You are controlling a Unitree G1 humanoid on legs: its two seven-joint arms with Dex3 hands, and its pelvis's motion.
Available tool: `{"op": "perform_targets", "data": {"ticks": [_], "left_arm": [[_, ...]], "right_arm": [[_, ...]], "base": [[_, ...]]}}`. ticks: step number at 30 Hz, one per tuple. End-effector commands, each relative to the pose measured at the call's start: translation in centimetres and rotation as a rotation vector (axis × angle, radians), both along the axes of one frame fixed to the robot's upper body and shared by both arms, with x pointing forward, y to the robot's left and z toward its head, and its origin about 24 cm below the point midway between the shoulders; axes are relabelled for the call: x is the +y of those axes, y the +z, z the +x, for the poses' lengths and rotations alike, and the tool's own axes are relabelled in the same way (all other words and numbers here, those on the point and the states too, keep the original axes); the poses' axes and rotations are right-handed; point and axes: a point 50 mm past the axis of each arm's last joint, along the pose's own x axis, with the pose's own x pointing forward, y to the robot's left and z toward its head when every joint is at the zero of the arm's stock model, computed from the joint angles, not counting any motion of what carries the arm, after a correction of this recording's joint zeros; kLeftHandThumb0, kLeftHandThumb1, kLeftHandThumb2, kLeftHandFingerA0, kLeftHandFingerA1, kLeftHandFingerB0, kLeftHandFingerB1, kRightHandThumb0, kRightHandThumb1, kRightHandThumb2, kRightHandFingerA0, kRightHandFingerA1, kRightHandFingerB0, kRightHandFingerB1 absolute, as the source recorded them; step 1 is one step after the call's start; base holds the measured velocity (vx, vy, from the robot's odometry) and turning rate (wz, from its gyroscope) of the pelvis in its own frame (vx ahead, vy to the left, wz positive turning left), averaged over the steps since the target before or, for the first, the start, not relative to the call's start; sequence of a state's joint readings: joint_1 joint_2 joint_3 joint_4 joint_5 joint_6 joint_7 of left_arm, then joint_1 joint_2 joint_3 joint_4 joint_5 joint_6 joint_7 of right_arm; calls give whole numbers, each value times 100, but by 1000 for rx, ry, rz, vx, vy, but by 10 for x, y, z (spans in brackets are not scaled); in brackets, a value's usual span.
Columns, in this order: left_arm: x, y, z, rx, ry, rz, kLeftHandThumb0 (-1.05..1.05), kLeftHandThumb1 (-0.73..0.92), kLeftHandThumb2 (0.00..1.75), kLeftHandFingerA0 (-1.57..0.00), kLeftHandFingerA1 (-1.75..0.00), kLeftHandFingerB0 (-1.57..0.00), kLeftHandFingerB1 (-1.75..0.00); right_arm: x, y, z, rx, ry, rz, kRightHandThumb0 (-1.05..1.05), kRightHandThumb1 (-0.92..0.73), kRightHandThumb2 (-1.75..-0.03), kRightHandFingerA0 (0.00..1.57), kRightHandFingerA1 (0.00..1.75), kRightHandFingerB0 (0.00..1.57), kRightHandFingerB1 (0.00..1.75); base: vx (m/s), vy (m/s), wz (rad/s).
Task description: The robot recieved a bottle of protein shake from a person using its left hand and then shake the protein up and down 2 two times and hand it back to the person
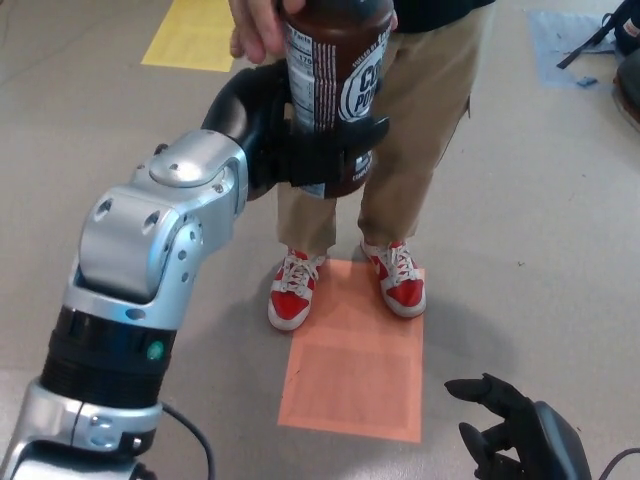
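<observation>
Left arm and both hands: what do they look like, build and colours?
Left arm: rounded silver-grey housings with small holes, a black band with a green dot near the base, a black cable beneath. Left hand and right hand: matte black, thick fingers.

From my head camera I read this as an indoor robot test area or lab. The smooth grey floor [540, 230] carries marked zones: an orange rectangle [355, 375] where a person's red-and-white sneakers [293, 290] stand, a yellow patch [195, 35] at upper left, and a blue patch [570, 35] at upper right beside dark equipment [622, 30].
</observation>
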State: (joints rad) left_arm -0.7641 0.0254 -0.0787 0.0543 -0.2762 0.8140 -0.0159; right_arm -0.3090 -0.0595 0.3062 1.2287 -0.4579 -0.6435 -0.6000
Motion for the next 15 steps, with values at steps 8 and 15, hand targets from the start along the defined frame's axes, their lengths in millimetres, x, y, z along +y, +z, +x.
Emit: {"op": "perform_targets", "data": {"ticks": [8,15], "left_arm": [[12,-24,-5,-52,-4,5,-15,74,83,-97,-132,-74,-107],[16,-74,-15,-22,-10,152,-15,76,77,-95,-123,-74,-105]], "right_arm": [[-4,1,1,7,-11,24,-27,-79,-71,102,60,63,49],[-4,-1,1,39,1,38,-28,-80,-70,99,60,62,48]], "base": [[0,0,0],[0,0,0]]}}
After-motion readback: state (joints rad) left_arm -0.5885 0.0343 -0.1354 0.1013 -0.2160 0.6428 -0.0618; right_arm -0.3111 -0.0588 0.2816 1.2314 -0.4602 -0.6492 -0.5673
